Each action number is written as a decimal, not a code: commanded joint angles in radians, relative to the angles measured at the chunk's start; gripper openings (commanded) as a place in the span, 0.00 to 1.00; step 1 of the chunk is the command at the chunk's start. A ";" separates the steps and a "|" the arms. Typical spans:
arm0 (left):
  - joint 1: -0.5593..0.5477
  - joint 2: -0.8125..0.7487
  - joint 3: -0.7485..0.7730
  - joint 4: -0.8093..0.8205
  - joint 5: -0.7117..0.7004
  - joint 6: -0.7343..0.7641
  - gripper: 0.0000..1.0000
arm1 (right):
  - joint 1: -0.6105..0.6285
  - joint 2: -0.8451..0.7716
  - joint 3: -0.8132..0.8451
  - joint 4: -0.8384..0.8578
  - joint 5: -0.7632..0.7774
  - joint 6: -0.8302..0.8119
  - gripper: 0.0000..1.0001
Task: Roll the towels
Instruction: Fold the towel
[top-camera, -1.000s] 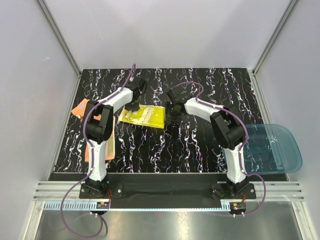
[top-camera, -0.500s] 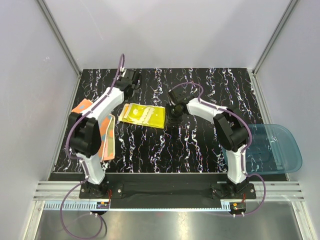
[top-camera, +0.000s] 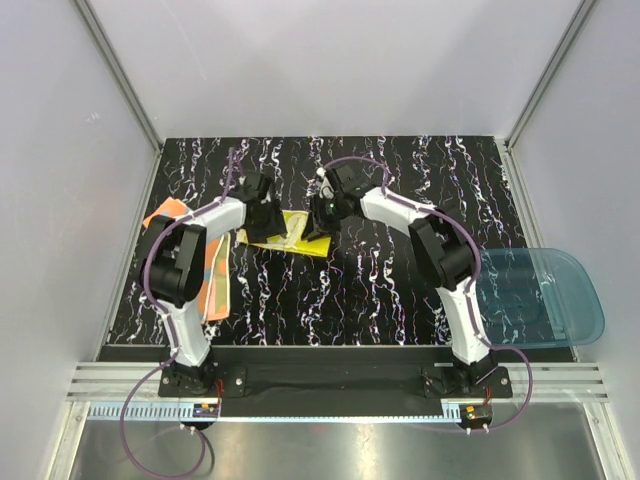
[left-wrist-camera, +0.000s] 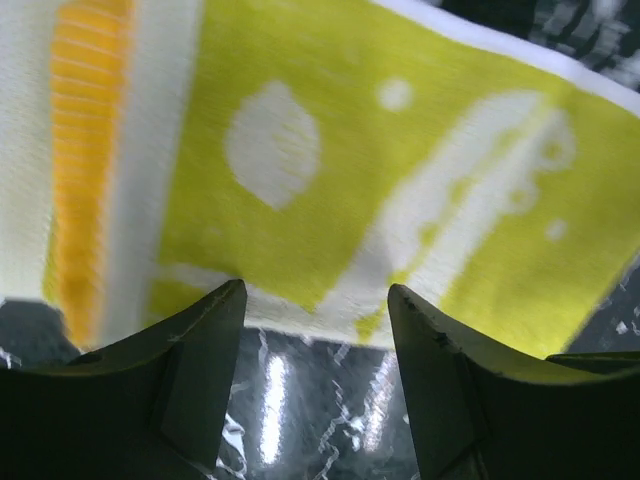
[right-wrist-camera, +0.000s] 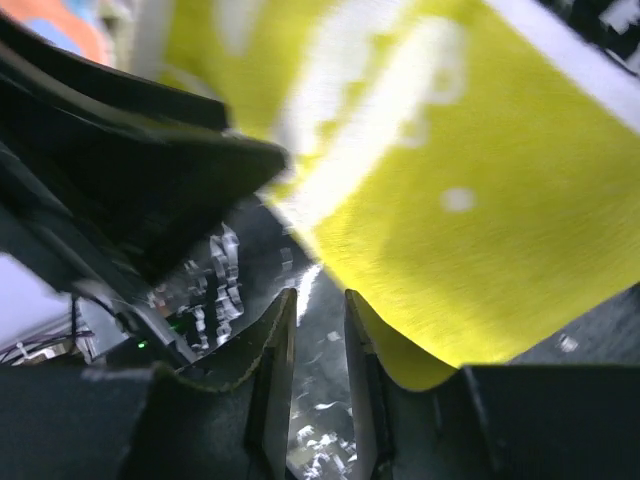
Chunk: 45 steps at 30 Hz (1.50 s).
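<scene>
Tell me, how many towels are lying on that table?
2. The yellow towel lies mid-table between the two arms; the orange towel lies at the left, partly hidden under the left arm.

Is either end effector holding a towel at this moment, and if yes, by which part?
Neither holds anything. The left end effector is open at the near edge of the yellow towel. The right end effector is nearly closed on nothing beside the towel's corner.

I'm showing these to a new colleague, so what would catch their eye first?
The bright yellow towel lying flat mid-table on the black marbled table, with both arms bent over it, the left gripper at its left end and the right gripper at its right. Next, the orange polka-dot towel at the left edge and the blue tray overhanging the right.
</scene>
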 joint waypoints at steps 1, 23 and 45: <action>0.081 0.025 -0.014 0.143 0.123 -0.054 0.63 | -0.024 0.082 0.001 0.016 -0.045 0.019 0.32; 0.186 0.040 0.000 0.092 0.029 0.000 0.63 | -0.071 -0.020 -0.429 0.102 0.101 0.059 0.29; -0.122 -0.159 0.101 -0.116 -0.193 0.030 0.77 | -0.162 -0.133 -0.082 -0.216 0.114 -0.093 0.36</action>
